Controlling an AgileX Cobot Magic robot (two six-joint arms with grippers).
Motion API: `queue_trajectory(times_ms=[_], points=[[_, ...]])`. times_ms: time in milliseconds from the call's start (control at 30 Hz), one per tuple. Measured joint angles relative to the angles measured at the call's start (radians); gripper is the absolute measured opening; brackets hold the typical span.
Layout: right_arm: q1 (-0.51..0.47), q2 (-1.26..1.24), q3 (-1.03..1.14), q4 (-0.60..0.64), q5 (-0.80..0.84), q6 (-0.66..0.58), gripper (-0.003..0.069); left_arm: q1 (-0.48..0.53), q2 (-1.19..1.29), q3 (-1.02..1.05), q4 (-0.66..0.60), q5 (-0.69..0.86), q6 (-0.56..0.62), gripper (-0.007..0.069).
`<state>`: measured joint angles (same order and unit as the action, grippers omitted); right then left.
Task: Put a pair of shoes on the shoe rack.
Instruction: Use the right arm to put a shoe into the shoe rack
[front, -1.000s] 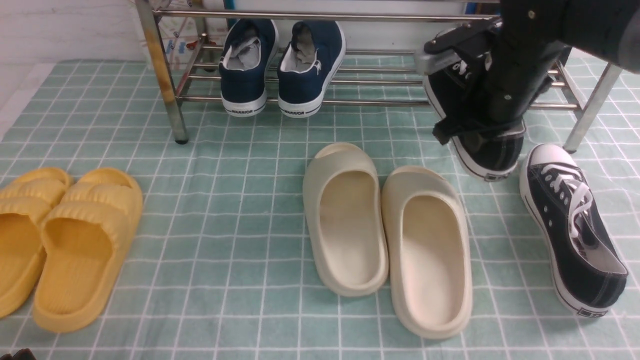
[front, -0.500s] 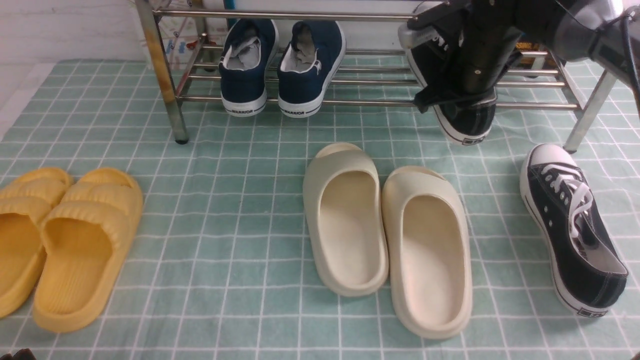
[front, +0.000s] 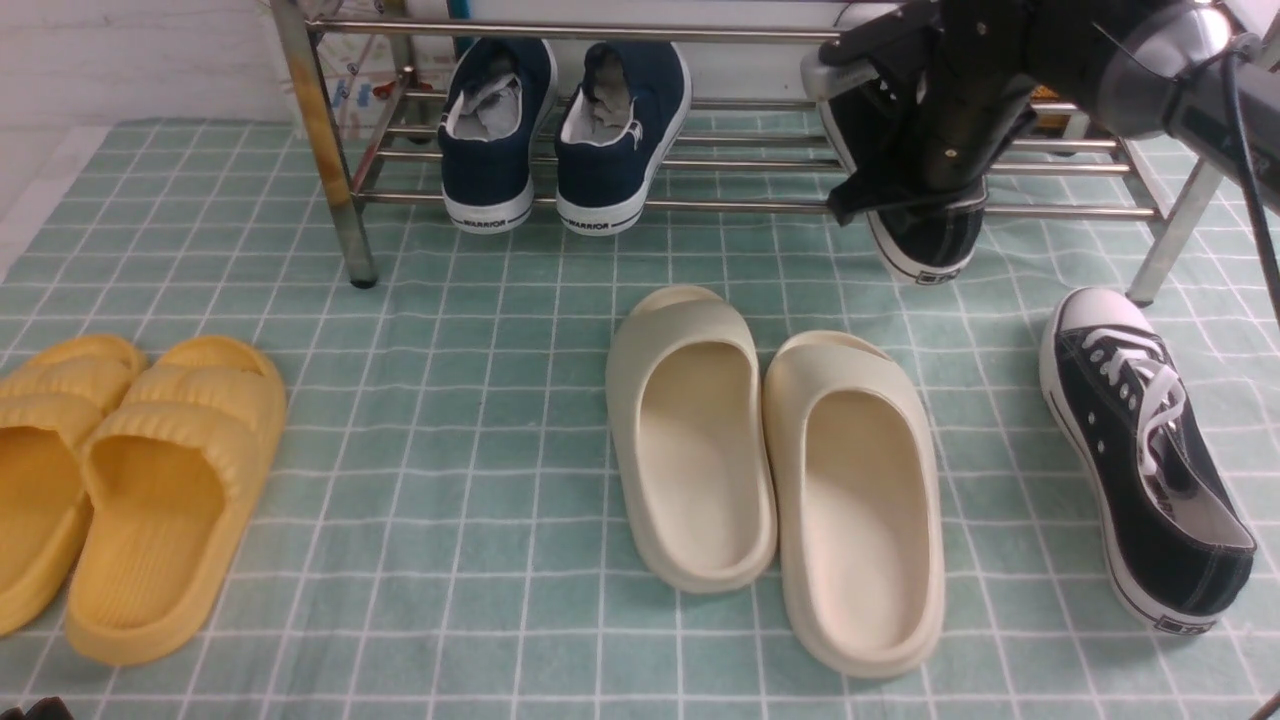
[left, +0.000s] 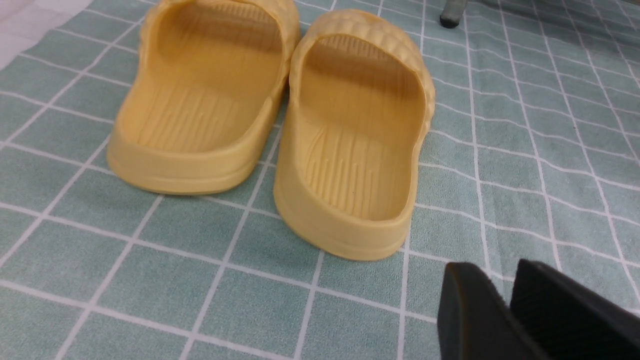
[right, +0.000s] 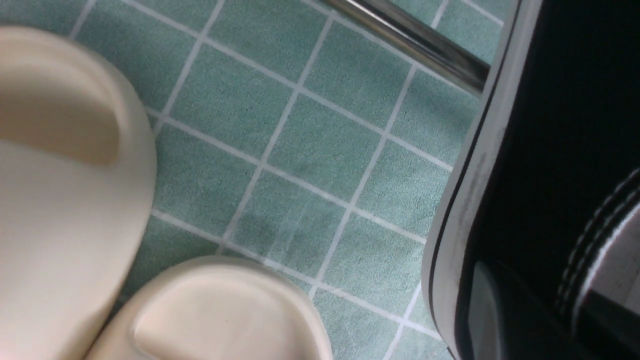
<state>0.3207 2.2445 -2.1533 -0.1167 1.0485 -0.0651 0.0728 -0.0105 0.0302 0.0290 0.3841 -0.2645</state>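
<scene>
Clamping one black sneaker by the side wall of its opening, the right gripper holds it at the shoe rack's front bars, heel jutting out; its mate lies on the checked cloth, nearer me and right of those fingers; the left gripper hangs beside yellow slides; whether its fingers meet, I cannot tell.

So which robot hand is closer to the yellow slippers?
The left. The left gripper sits just short of the yellow slippers, not touching. The right gripper is far across the mat at the shoe rack, clamped on a black sneaker.
</scene>
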Motion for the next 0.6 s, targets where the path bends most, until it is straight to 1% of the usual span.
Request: queue_trajectory(times_ms=[133,267,300,333,367,400,433,533,600], points=[[0.0,0.0,-0.006,-0.013,-0.025,0.0,0.0106,0.0,0.0,0.0,0.0,0.0,0.0,0.0153],[0.0,-0.004,-0.01,-0.018,-0.043,0.0,0.0194,0.0,0.0,0.0,0.0,0.0,0.0,0.0155],[0.0,-0.004,-0.01,-0.018,-0.043,0.0,0.0199,0.0,0.0,0.0,0.0,0.0,0.0,0.0156],[0.0,-0.009,-0.01,-0.018,-0.042,0.0,0.0244,0.0,0.0,0.0,0.0,0.0,0.0,0.0159],[0.0,-0.01,-0.01,-0.018,-0.037,0.0,0.0258,0.0,0.0,0.0,0.0,0.0,0.0,0.016],[0.0,-0.016,-0.011,-0.018,-0.025,0.001,0.029,0.0,0.0,0.0,0.0,0.0,0.0,0.0162],[0.0,-0.032,-0.02,-0.018,0.011,0.001,0.0346,0.0,0.0,0.0,0.0,0.0,0.0,0.0162],[0.0,-0.067,-0.043,-0.016,0.109,0.001,0.0405,0.0,0.0,0.0,0.0,0.0,0.0,0.0162],[0.0,-0.11,-0.053,-0.016,0.172,0.002,0.0424,0.0,0.0,0.0,0.0,0.0,0.0,0.0162]])
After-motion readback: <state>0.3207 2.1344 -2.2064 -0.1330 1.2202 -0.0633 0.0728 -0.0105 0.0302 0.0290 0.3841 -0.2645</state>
